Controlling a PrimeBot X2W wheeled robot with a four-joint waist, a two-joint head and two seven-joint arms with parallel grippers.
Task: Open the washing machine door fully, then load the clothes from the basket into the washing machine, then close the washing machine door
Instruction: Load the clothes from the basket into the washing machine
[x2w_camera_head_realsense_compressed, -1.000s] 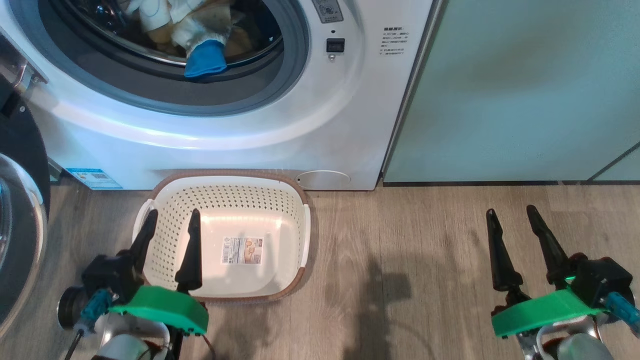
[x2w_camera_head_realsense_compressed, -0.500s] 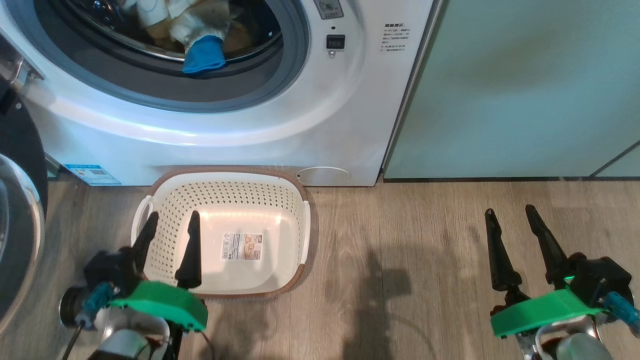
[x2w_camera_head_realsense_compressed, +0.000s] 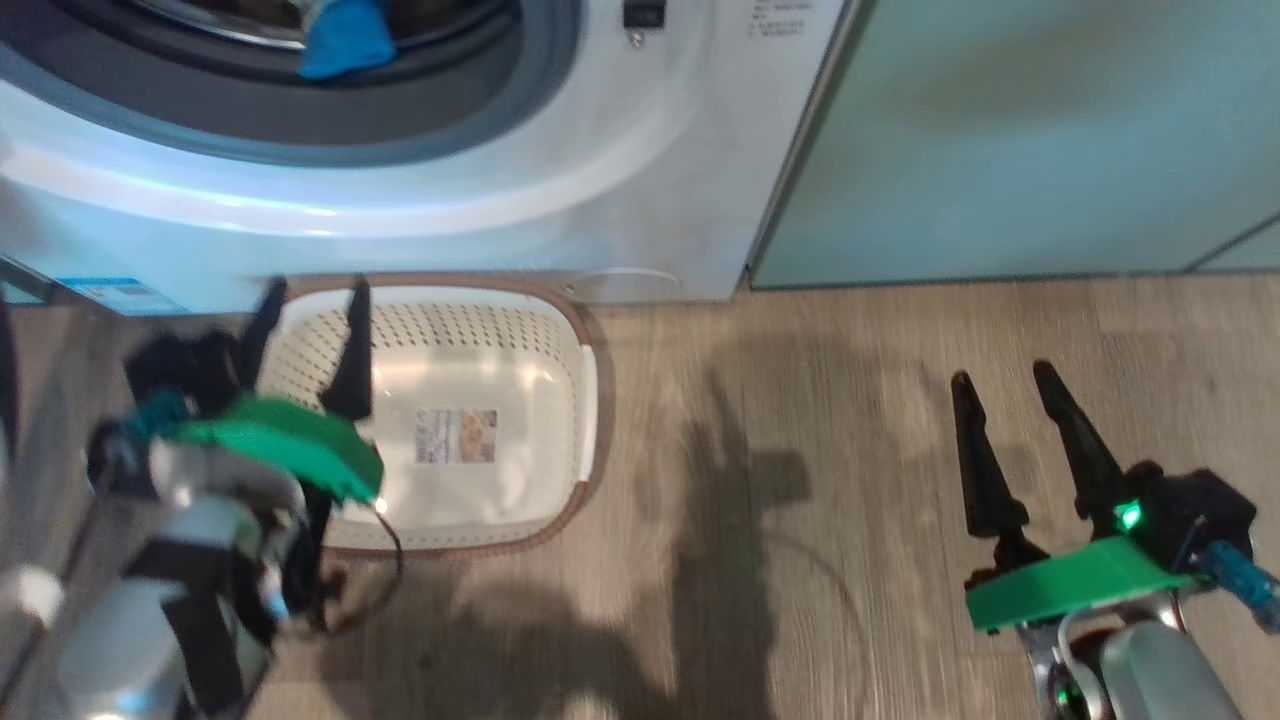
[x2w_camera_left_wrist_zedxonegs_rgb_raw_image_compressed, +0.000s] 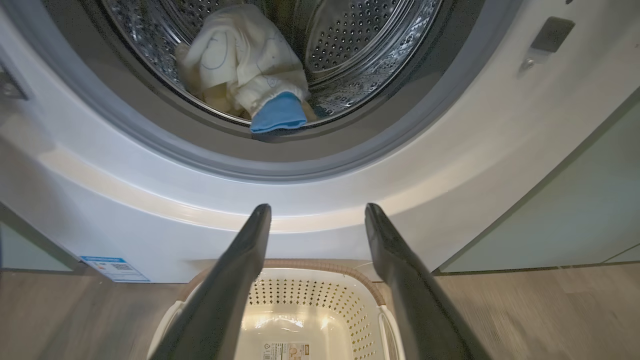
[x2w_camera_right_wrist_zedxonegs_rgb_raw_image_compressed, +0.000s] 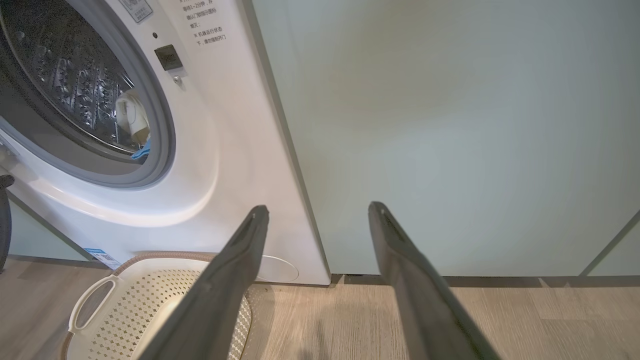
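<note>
The washing machine (x2w_camera_head_realsense_compressed: 620, 200) stands with its round opening uncovered. In the steel drum lie the pale clothes (x2w_camera_left_wrist_zedxonegs_rgb_raw_image_compressed: 240, 65), and their blue patch (x2w_camera_left_wrist_zedxonegs_rgb_raw_image_compressed: 277, 112) rests on the lip. The washing machine door is swung out to the left, showing as a dark edge (x2w_camera_right_wrist_zedxonegs_rgb_raw_image_compressed: 4, 220). The cream basket (x2w_camera_head_realsense_compressed: 540, 380) sits on the floor before the machine, holding nothing but the label on its floor. My left gripper (x2w_camera_head_realsense_compressed: 312, 295) hangs open over the basket's left side, fingertips near its far rim. Over bare floor to the right, my right gripper (x2w_camera_head_realsense_compressed: 1003, 377) is open and holds nothing.
Pale green cabinets (x2w_camera_head_realsense_compressed: 1000, 130) stand right of the machine down to a dark plinth. Wood-look floor (x2w_camera_head_realsense_compressed: 800, 500) stretches between the basket and my right gripper. A blue sticker (x2w_camera_left_wrist_zedxonegs_rgb_raw_image_compressed: 115, 269) marks the machine's lower left corner.
The head camera has shifted, so the whole scene slides up and left and blurs. My left arm has moved forward toward the machine over the basket. Both grippers stay open.
</note>
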